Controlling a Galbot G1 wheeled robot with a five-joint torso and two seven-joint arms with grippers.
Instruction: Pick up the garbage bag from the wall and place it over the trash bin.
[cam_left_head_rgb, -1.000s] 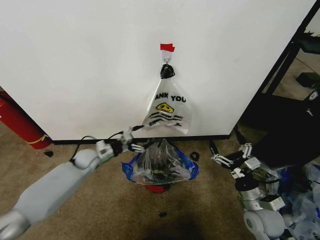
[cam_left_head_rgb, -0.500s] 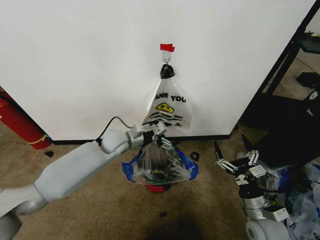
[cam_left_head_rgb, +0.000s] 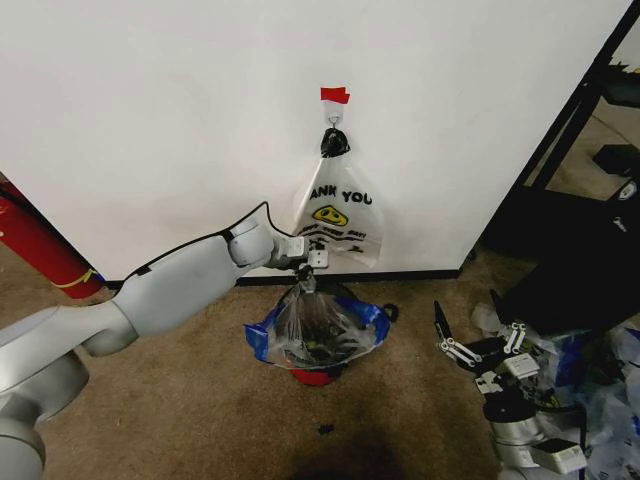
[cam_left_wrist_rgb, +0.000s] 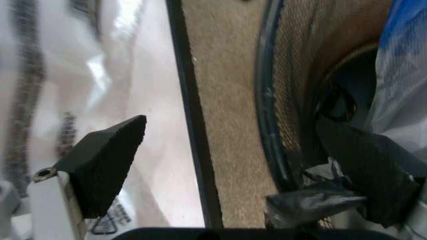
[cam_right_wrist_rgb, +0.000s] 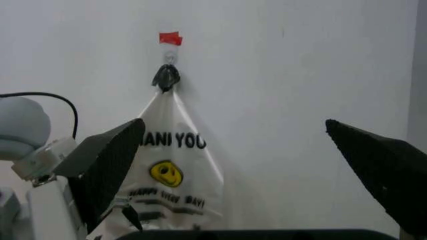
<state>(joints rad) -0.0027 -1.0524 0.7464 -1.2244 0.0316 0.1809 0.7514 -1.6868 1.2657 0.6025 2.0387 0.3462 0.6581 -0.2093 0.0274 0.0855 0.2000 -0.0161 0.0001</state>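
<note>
- A red cylinder is seen at the far left edge of the head view, leaning against the plain white wall with black baseboard, which fills the upper part of the frame.
- The left gripper is seen at the centre of the head view, at the end of a grey arm reaching in from the lower left. It hangs directly above the bin, pointing down.
- In the left wrist view its black fingers are parted wide; a twist of clear plastic lies against one finger, but whether it is pinched cannot be told.
- The thin, crinkly, see-through garbage bag with blue printed patches is found just below centre in the head view. It is draped over the bin, its blue edges spread to either side and its top drawn up to a peak at the left gripper.
- The small round black mesh trash bin with a red base is seen under the bag, on the brown carpet just before the baseboard.
- A white "THANK YOU" bag with a yellow smiley hangs right of centre from a small hook under a strip of red tape.
- The right gripper is held low at the lower right, fingers spread wide and empty.
</note>
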